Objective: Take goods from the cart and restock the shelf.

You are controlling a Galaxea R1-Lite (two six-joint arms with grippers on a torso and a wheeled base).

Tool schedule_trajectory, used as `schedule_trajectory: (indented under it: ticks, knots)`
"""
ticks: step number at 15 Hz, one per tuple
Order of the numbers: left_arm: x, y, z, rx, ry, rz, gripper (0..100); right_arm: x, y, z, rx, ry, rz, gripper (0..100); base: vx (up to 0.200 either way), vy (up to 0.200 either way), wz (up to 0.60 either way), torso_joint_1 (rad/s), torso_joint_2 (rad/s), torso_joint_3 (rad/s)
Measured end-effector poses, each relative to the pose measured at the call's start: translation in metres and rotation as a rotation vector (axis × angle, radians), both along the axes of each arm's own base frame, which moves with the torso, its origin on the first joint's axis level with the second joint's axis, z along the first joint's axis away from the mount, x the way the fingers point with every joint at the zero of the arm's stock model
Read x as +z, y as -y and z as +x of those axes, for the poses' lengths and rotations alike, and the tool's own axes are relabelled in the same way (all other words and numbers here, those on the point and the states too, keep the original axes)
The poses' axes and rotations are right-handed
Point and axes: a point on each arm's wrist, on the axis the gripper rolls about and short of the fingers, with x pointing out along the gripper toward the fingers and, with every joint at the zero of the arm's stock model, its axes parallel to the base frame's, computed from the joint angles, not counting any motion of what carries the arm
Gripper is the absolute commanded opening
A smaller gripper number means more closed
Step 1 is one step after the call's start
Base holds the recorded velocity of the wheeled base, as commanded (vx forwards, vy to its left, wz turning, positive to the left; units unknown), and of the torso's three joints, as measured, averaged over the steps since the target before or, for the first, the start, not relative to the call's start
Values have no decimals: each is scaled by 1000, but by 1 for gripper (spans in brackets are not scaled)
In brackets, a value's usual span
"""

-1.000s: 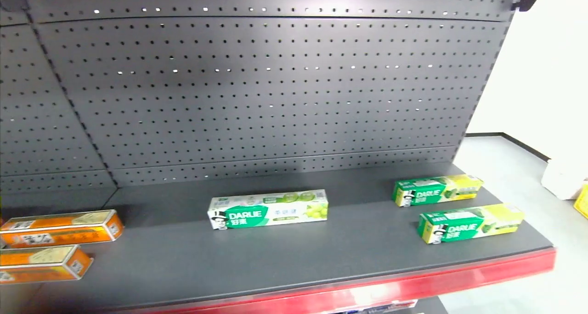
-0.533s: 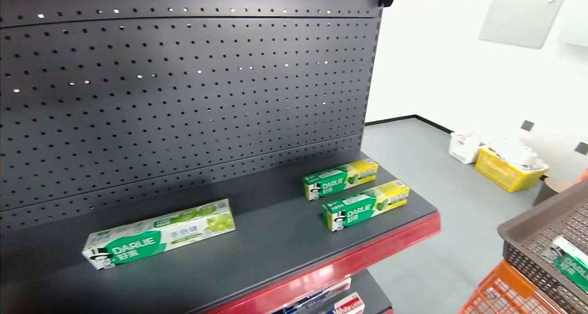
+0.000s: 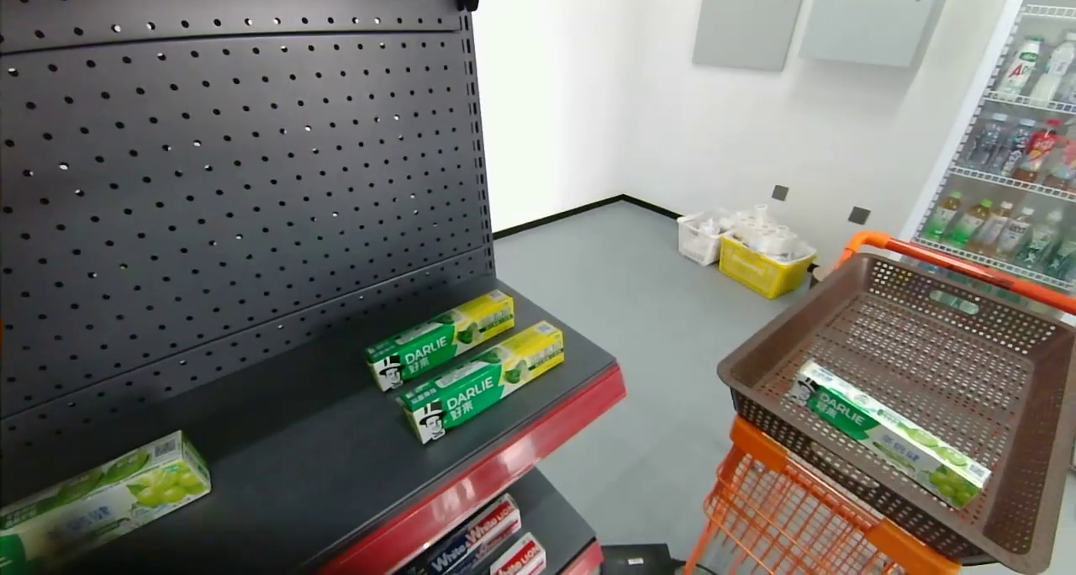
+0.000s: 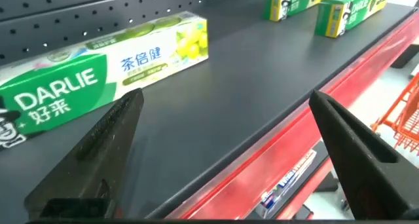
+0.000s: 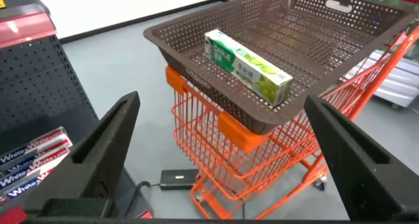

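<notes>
While three cartons lie flat on the shelf [image 3: 294, 449], a fourth waits in the cart's basket [image 3: 1021, 457], so I'd call the restock well along, with one pick and one placement left as far as these views show. The rear green-and-yellow carton [image 3: 440, 340] and the front green-and-yellow carton [image 3: 482, 380] lie side by side near the shelf's right end, close but apart; the pale green carton [image 3: 101, 499] lies well off to their left. The last carton [image 3: 891, 432] lies flat and diagonal on the basket floor, over on the robot's right.

Both arms are empty-handed. The left gripper [image 4: 226, 103] hangs just above the shelf deck near the pale green carton, fingers spread wide with nothing between them; the right gripper [image 5: 221, 105] hovers short of the cart, fingers equally far apart, with the last carton well beyond them.

Now the materials. The cartons are long, slim rectangular boxes of glossy printed card, sharp-edged and light by the look of them, likely to slide on a smooth deck. The shelf is matt dark metal with a shiny red front strip [image 3: 504, 461]; behind it stands a perforated dark back panel [image 3: 252, 180]. The basket is brown moulded plastic, holed all over, with sloping walls; it sits on an orange wire frame [image 3: 782, 516].
</notes>
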Motion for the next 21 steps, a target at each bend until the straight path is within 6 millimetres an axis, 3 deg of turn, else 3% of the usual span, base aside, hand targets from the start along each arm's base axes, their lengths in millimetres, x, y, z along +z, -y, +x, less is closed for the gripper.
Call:
schedule_trajectory:
  ticks: [21]
  knots:
    - [0, 0, 0, 1, 0, 0, 100, 0, 0, 0, -10, 1, -32, 100, 0, 0, -29, 0, 0, 0]
